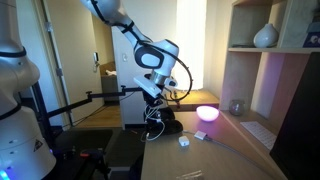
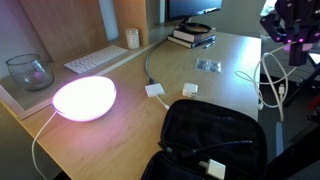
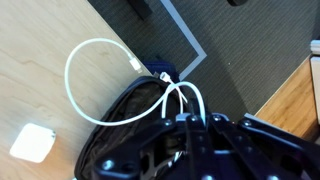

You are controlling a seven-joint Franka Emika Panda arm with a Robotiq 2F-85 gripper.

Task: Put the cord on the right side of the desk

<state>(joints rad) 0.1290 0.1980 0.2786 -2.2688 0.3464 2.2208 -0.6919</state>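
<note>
Room and counter: we see, in an exterior view, a light wooden counter (image 1: 240, 135) beside a tall shelving unit (image 1: 250, 80), with a glowing pink lamp (image 1: 207, 112) standing on it.
Arm in that view: the gripper (image 1: 153, 100) hangs over the counter's edge. The cord (image 1: 156, 121) dangles from it in thin white loops just above a black bag (image 1: 170, 127).
Counter from the opposite corner: in an exterior view the lamp (image 2: 85, 97) is close to the camera and the bag (image 2: 215, 130) lies open at the front. The gripper (image 2: 288, 45) is high at the far edge of the counter (image 2: 120, 125).
Cord there: the cord (image 2: 262, 88) droops below the gripper, its lower loops past the counter's edge and apart from the bag.
Wrist view: the gripper (image 3: 190, 126) is clamped shut on the gathered strands of the cord (image 3: 68, 78). One wide loop swings out over the counter (image 3: 40, 50), the rest falls across the bag (image 3: 110, 140), and a small white block (image 3: 32, 143) lies nearby.
Step in hand: we judge this to be the carry, with the cord lifted and held but not yet set down.
Next move: we would take it across to the robot's right part of the counter. The loops should ride high enough to clear the bag before we lower and release.
Doubt: we cannot tell from these views exactly where that right side lies.
</note>
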